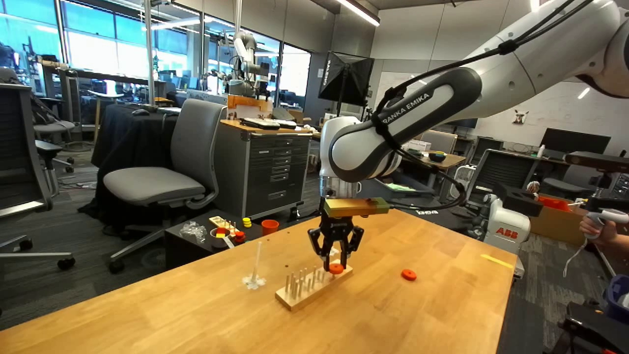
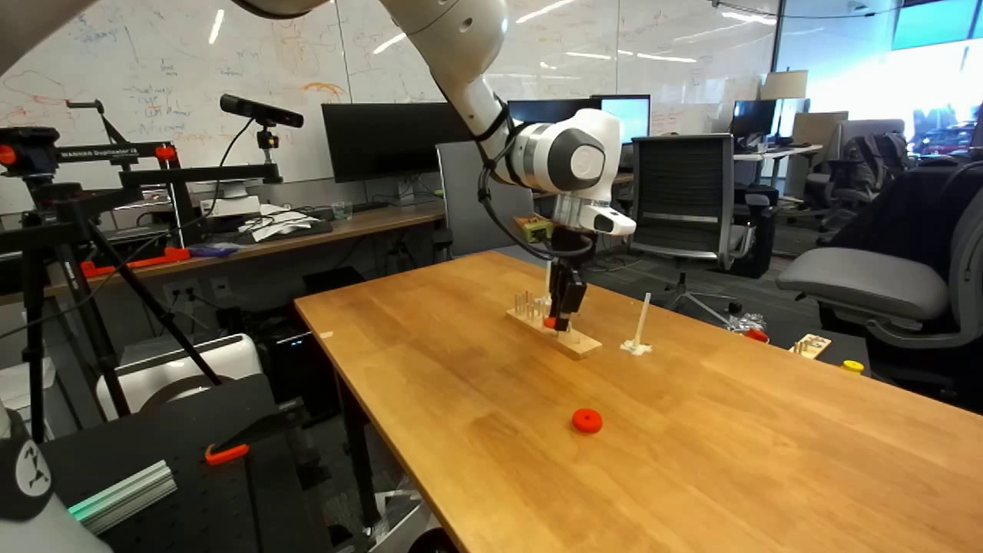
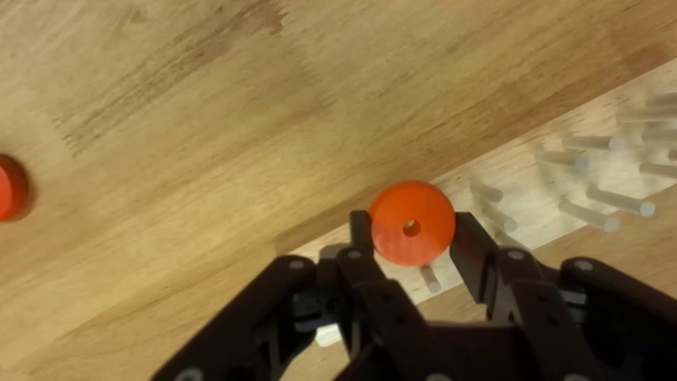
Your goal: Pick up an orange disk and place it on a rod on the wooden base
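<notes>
My gripper is shut on an orange disk, with a finger against each side of its rim. The disk lies flat over one end of the wooden base. A small pale spot shows inside its centre hole; whether a rod enters it I cannot tell. Beside the disk a short rod sticks up, and several more stand along the base to the right. In an exterior view the held disk appears just above the base. A second orange disk rests on the tabletop, apart from the base.
A thin white stick rises from a taped foot near the base, also seen as an upright stick beyond it. Behind the gripper another pale stick is partly hidden. A low black stand with cups and pieces adjoins the table.
</notes>
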### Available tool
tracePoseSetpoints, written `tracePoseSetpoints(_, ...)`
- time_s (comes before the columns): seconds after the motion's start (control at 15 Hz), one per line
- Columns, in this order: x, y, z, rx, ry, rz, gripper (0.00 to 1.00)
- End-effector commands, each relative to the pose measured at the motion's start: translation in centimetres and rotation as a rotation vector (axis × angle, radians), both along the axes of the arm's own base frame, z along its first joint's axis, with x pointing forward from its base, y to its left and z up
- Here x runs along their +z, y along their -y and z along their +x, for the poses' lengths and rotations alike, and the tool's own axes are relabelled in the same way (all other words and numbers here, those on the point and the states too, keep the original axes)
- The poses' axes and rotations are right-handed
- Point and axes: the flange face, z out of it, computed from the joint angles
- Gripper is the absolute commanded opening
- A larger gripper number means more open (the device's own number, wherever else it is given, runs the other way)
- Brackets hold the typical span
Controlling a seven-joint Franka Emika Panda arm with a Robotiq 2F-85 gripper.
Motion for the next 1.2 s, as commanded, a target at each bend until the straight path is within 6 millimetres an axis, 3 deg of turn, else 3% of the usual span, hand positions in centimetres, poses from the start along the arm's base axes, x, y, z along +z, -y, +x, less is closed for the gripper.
tracePoseSetpoints(0.0, 0.21, -0.37, 1.00, -0.015, -0.001, -0.004, 0.18)
tracePoseSetpoints(1.13, -0.77, -0.29, 1.87, -0.028, -0.026, -0.013, 0.18)
